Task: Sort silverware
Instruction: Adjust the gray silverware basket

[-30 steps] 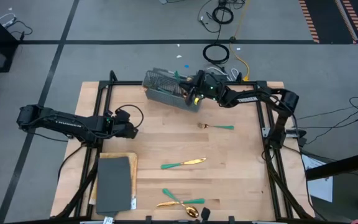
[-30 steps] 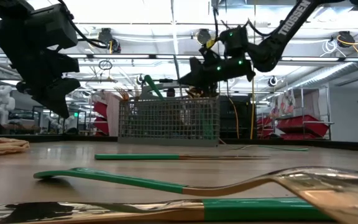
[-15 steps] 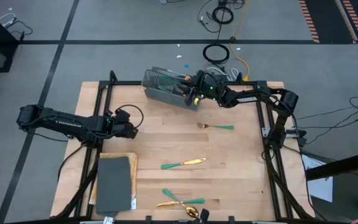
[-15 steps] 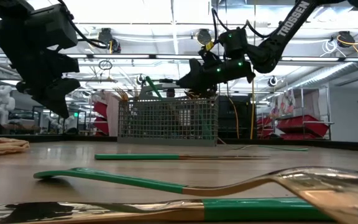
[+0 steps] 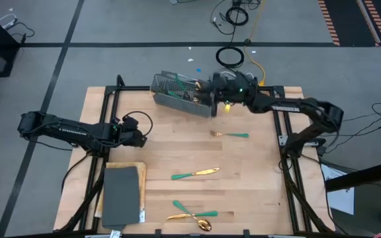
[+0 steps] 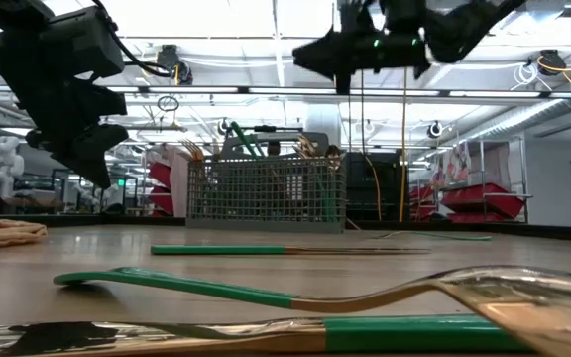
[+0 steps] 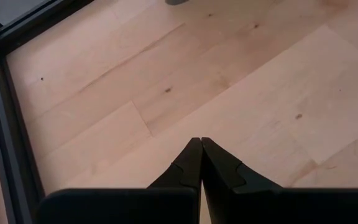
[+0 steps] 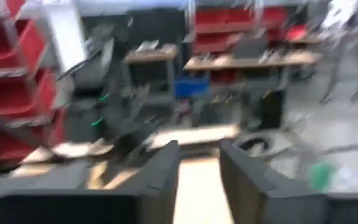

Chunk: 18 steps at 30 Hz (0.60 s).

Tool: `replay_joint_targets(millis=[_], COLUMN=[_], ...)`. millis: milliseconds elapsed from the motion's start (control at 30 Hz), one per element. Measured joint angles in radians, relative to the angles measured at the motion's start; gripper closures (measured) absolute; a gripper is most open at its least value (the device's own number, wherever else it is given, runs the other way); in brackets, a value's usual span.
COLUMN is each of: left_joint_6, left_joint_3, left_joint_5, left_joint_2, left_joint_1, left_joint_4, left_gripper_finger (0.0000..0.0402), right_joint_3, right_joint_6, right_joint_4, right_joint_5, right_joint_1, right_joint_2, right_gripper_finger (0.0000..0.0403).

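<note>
The silverware has gold heads and teal-green handles. A fork (image 5: 230,135), a knife (image 5: 196,174) and a crossed pair (image 5: 192,215) lie flat on the wooden table. More pieces stand in the grey wire-mesh basket (image 5: 177,94), their handles (image 6: 249,139) sticking out of its top. My right gripper (image 5: 207,88) hangs open and empty, high above the basket's right end (image 6: 305,52), and its wrist view (image 8: 197,168) looks level into the room. My left gripper (image 5: 137,137) waits shut above bare wood (image 7: 199,146) near the table's left side.
A dark grey mat (image 5: 121,194) lies on a tan board at the near left corner. The black table frame (image 5: 283,142) runs along the left and right sides. Cables (image 5: 230,56) lie on the floor past the far edge. Bare wood lies between the scattered pieces.
My right gripper has risen from just above the basket's rim to well above it and has tipped up toward level. Its elbow has swung toward the table's right edge. The basket and the pieces on the table have stayed put.
</note>
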Motion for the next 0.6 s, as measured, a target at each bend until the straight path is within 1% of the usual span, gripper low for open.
replay_joint_targets(millis=[67, 100, 133, 200, 333, 500, 600], left_joint_6=[0.000, 0.000, 0.000, 0.000, 0.000, 0.000, 0.001], left_joint_3=[0.000, 0.000, 0.000, 0.000, 0.000, 0.000, 0.000], left_joint_5=[-0.007, -0.010, -0.011, -0.011, -0.012, -0.010, -0.003], left_joint_2=[0.000, 0.000, 0.000, 0.000, 0.000, 0.000, 0.000], left_joint_1=[0.000, 0.000, 0.000, 0.000, 0.000, 0.000, 0.000], left_joint_4=[0.001, 0.004, 0.009, 0.021, 0.040, 0.047, 0.045], left_gripper_finger=[0.0391, 0.0391, 0.0391, 0.0391, 0.0391, 0.0391, 0.0391], right_joint_3=[0.000, -0.001, -0.003, -0.005, -0.003, -0.003, 0.002], right_joint_6=[-0.025, -0.053, -0.070, -0.084, -0.086, -0.061, -0.069], right_joint_4=[-0.106, -0.155, -0.194, -0.229, -0.198, -0.150, -0.125], right_joint_5=[0.028, 0.065, 0.111, 0.167, 0.186, 0.191, 0.232], right_joint_1=[0.053, 0.081, 0.110, 0.154, 0.194, 0.166, 0.143], right_joint_2=[-0.005, 0.006, 0.022, 0.062, 0.159, 0.265, 0.297], right_gripper_finger=[0.0354, 0.0378, 0.0389, 0.0395, 0.0402, 0.0403, 0.0403])
